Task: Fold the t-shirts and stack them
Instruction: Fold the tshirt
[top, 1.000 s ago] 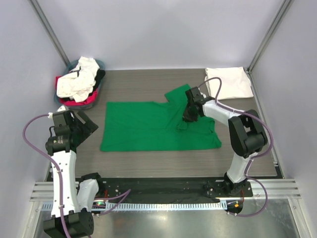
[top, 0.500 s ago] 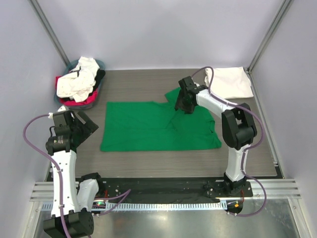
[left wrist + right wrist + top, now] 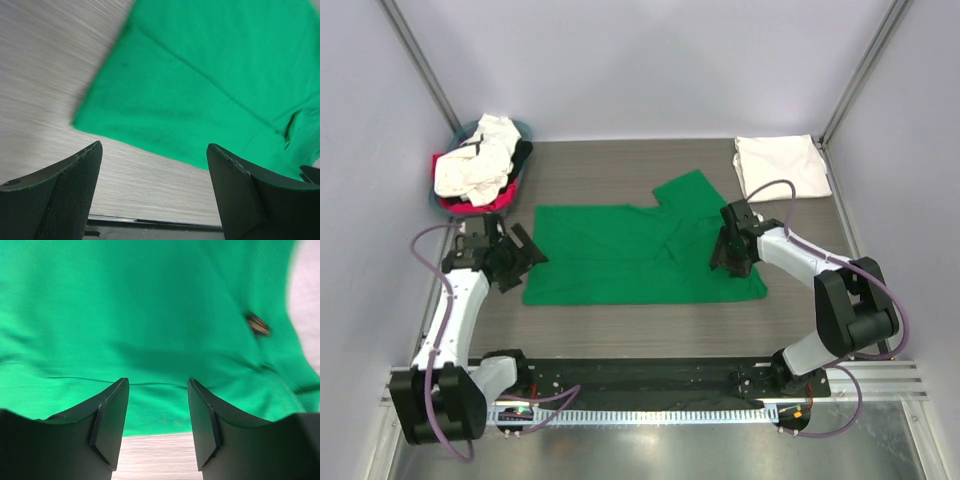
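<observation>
A bright green t-shirt [image 3: 640, 250] lies spread flat on the table's middle, one sleeve pointing back. It fills much of the left wrist view [image 3: 210, 75] and the right wrist view [image 3: 150, 315]. A folded white t-shirt [image 3: 780, 165] lies at the back right. My left gripper [image 3: 520, 258] is open and empty, just left of the shirt's left edge. My right gripper [image 3: 728, 255] is open and empty, low over the shirt's right part near its front edge. White, pink-red and black shirts [image 3: 478, 170] are heaped in the basket.
A round grey-blue basket [image 3: 490, 211] stands at the back left, beside the left wall. Metal frame posts rise at both back corners. The black rail [image 3: 650, 380] with the arm bases runs along the near edge.
My left gripper has swung down and right, up to the shirt's left edge. My right gripper left the back sleeve and came to the shirt's right front part.
</observation>
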